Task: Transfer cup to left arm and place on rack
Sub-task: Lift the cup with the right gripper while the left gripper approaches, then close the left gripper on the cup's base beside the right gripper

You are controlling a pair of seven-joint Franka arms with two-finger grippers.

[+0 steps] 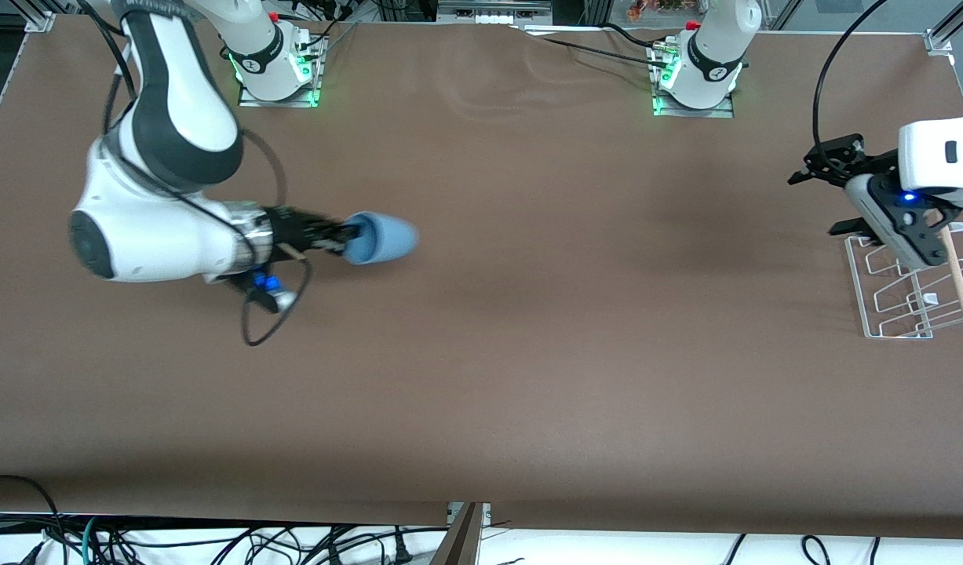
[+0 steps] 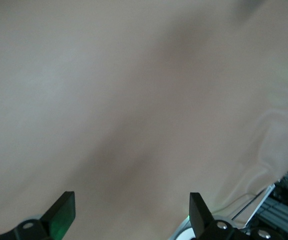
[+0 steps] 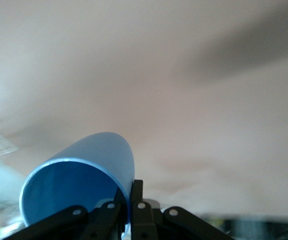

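Cables (image 1: 214,541) trail along the floor at the table's nearest edge, black ones mostly, with a teal one among them. Above them the table (image 1: 528,377) spreads wide under a matte brown covering, bare over most of its middle, with faint ripples in the covering up between the two arm bases. Aluminium framing (image 1: 34,20) shows at the corners by the bases (each base glows green at its foot).

Toward the right arm's end of the table, the right gripper (image 1: 354,235) hangs in the air over the brown surface, pointing along the table toward the left arm's end. It pinches the wall of the cup (image 1: 383,238) at the rim, one finger inside the mouth and one outside. The light-blue cup is carried on its side, its closed bottom pointing away from the wrist. In the right wrist view the cup (image 3: 78,185) shows its open mouth right at the fingers (image 3: 136,200), pressed on the wall.

At the left arm's end the left gripper (image 1: 830,161) waits above the rack (image 1: 913,298), its thin black fingers (image 2: 61,215) spread wide with only brown tabletop between them. The white wire rack stands on the table near that end's edge, its wooden dowel (image 1: 958,271) slanting across the prongs.
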